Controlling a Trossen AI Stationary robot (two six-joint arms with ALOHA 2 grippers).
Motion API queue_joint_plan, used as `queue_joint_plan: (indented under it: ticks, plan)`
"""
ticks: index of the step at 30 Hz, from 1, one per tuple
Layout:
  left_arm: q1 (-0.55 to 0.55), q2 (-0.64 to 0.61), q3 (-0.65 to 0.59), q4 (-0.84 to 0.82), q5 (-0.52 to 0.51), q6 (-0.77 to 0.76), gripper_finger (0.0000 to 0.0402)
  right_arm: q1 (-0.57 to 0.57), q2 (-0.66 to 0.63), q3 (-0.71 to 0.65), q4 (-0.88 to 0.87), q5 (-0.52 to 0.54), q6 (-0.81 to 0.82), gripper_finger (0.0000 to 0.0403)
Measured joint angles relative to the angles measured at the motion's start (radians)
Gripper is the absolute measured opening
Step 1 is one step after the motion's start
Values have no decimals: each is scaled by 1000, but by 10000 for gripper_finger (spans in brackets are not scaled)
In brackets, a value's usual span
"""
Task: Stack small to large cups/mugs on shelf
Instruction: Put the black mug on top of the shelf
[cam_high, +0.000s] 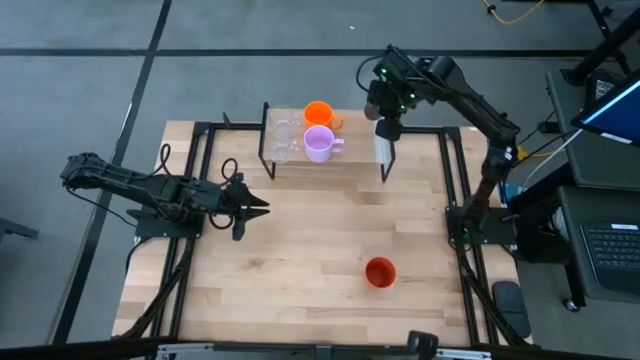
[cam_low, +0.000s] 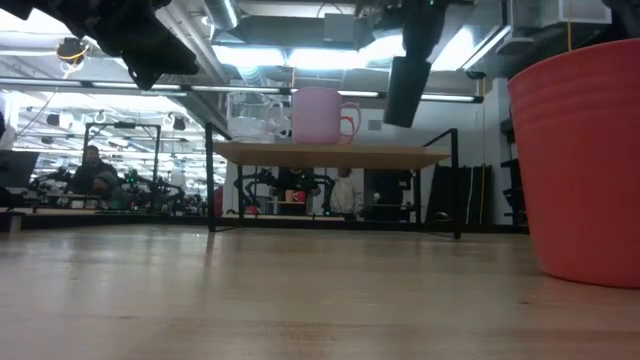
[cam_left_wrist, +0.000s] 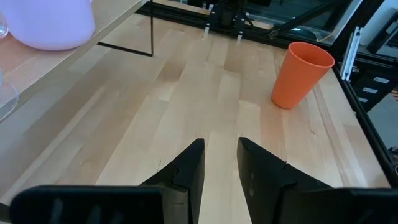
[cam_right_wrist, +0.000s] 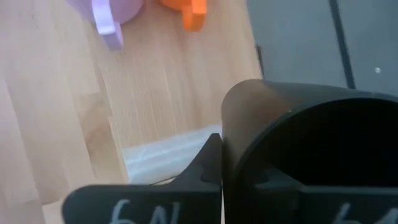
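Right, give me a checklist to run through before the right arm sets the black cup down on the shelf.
1. Grip: right gripper is shut on the black cup. Ok.
2. Position: the black cup hangs over the shelf near its right end, above the top board, not touching it in the low view. Ok.
3. Landing spot: the board right of the lilac mug shows bare. Ok.
4. Cups in place: orange mug, lilac mug and clear glass cups stand at the shelf's left end. Ok.
5. Cup tilt: it leans slightly in the low view. Not ok.
6. Left gripper is open, high over the table, away from the shelf. Ok.
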Motion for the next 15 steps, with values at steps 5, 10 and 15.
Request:
queue_joint_plan:
  ticks: [5, 10, 15]
  plan:
    - [0, 0, 0, 0, 0, 0, 89, -10, 39, 0, 12, -15, -37, 6]
    - [0, 0, 0, 0, 0, 0, 89, -15, 83, 0, 23, -13, -51, 6]
    - [0, 0, 0, 0, 0, 1, 89, -17, 119, -1, 27, -18, -60, 6]
